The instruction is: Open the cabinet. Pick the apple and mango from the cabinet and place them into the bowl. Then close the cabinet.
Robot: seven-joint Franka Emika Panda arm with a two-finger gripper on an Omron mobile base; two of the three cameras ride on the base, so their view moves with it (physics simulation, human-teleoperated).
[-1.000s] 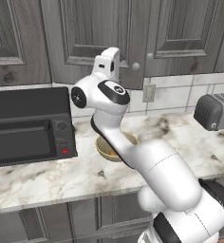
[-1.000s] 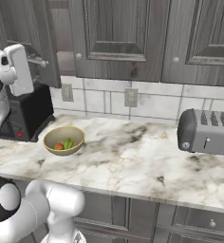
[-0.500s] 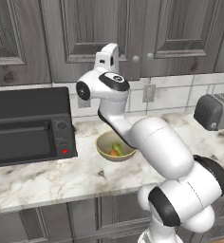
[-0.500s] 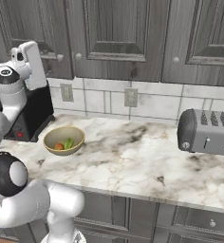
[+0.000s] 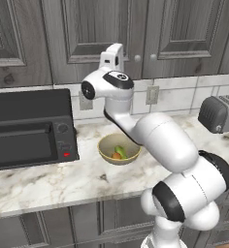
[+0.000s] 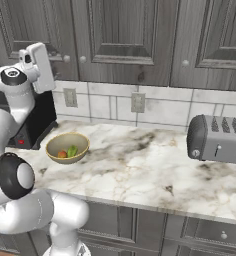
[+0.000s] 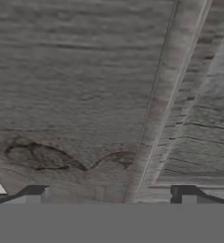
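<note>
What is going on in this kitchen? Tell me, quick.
The white arm's two-finger gripper is raised against the dark grey wood-grain wall cabinet, jaws open and holding nothing, with its camera close on the door panel. Both cabinet doors look shut. The small round orange-red apple and the elongated green mango already lie in the round tan bowl on the marble counter, between a black microwave oven and a grey toaster.

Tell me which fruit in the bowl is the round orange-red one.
The apple, round and orange-red, lying in the bowl beside the mango, which is green and elongated.
</note>
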